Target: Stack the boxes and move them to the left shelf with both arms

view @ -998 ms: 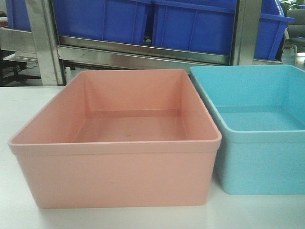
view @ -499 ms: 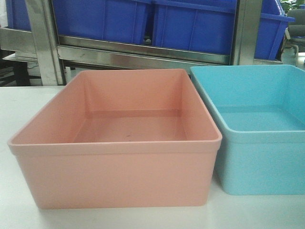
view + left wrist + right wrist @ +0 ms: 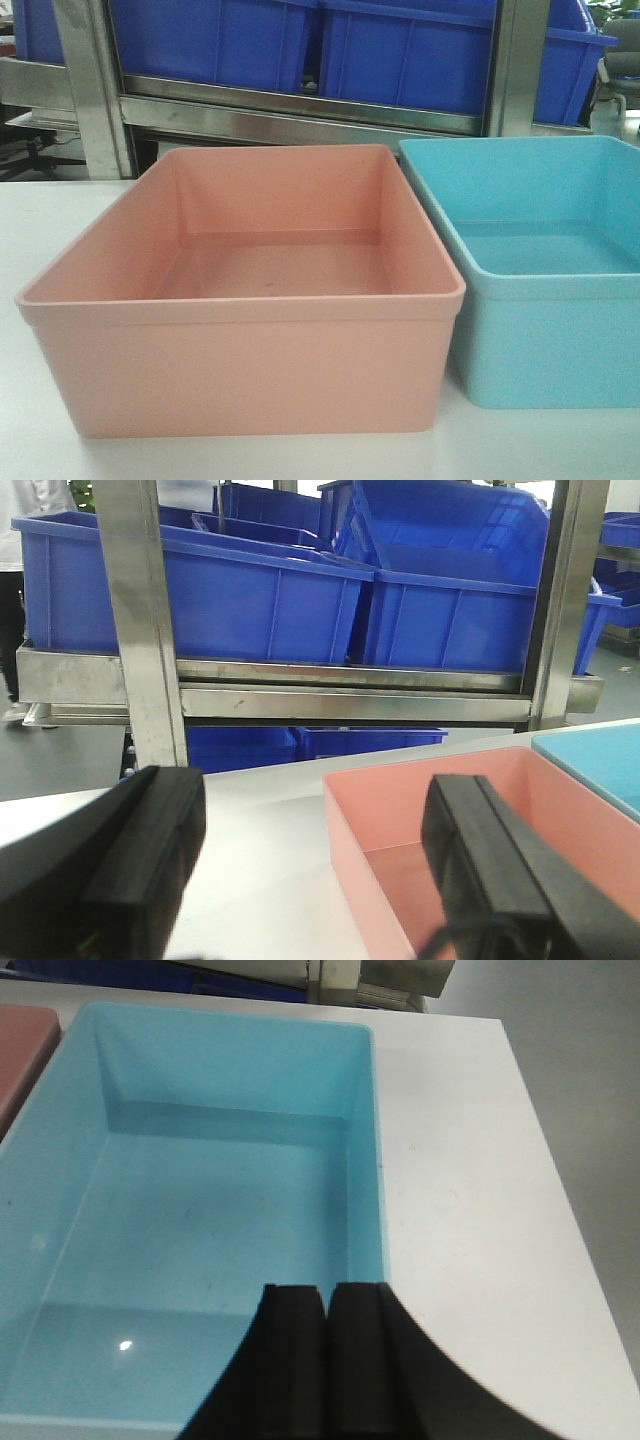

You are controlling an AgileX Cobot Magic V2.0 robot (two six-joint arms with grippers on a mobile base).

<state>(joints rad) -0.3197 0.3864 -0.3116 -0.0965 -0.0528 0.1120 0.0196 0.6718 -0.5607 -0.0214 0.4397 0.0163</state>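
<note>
— Where are the two tubs?

— Both sit on the white desk (image 3: 40, 215), side by side. The pink tub (image 3: 240, 370) is on the left and the blue tub (image 3: 545, 350) on the right. Their near corners are just beside each other; I cannot tell if they touch. Both are upright and hold nothing.

— What is behind them?

— A steel rack (image 3: 300, 115) with dark blue bins (image 3: 400, 50) on it, past the far edge of the desk.

— The left fingers (image 3: 150, 850)?

— Spread wide apart, gripping nothing. In the left wrist view one is over the bare desk and the other over the inside of the pink tub, so the tub's left wall lies between them.

— And the right fingers (image 3: 295, 1360)?

— Pressed together, with only a thin seam between them. They are at the near right corner of the blue tub. That corner is hidden under them, so I cannot tell if they touch the rim.
</note>
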